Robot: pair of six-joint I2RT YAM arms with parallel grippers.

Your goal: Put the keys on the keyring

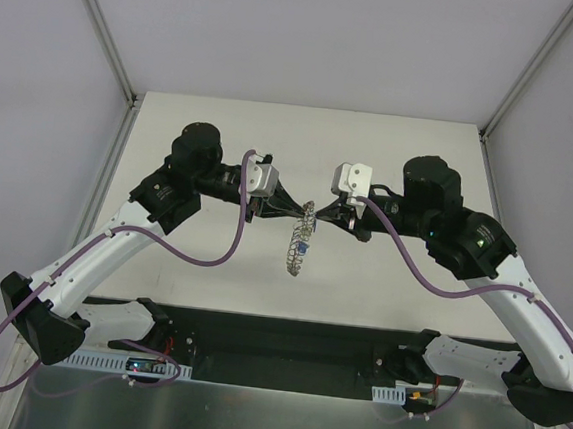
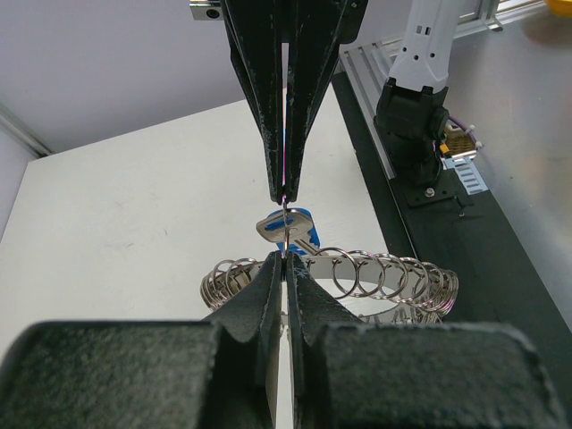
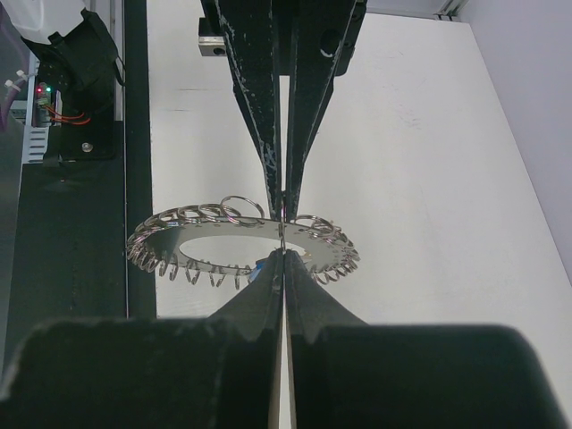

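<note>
Operator: Keyring (image 1: 293,260) position?

Observer: Off the bench (image 1: 402,154), held in the air between the two arms, over the middle of the bench. From above it shows edge-on, with one end at the two tools and the rest running toward the near side.

Operator: Left tool (image 2: 284,259)?

Observer: Clenched. In its own wrist view the fingers meet with no gap, and the tips pinch the keyring at its rim.

Operator: Right tool (image 3: 282,256)?

Observer: Clenched as well, with the fingers pressed flat together. Its tips close on a thin item, likely a key, held up to the rim. The two tools point at each other from opposite sides, tips near but apart.

Operator: Keys?

Observer: More than one key (image 2: 292,229) shows, a silver-headed one with a blue one behind it. In the left wrist view they sit tilted just beside the rim, between the two sets of tips. The observer cannot tell whether they are threaded on or only lying against the rim.

Operator: And the rim?

Observer: Small shiny wire loops (image 2: 375,268) stand out all round it. The centre is a wide hole. In the right wrist view the flat grey band lies nearly level, with the pale bench behind it.
</note>
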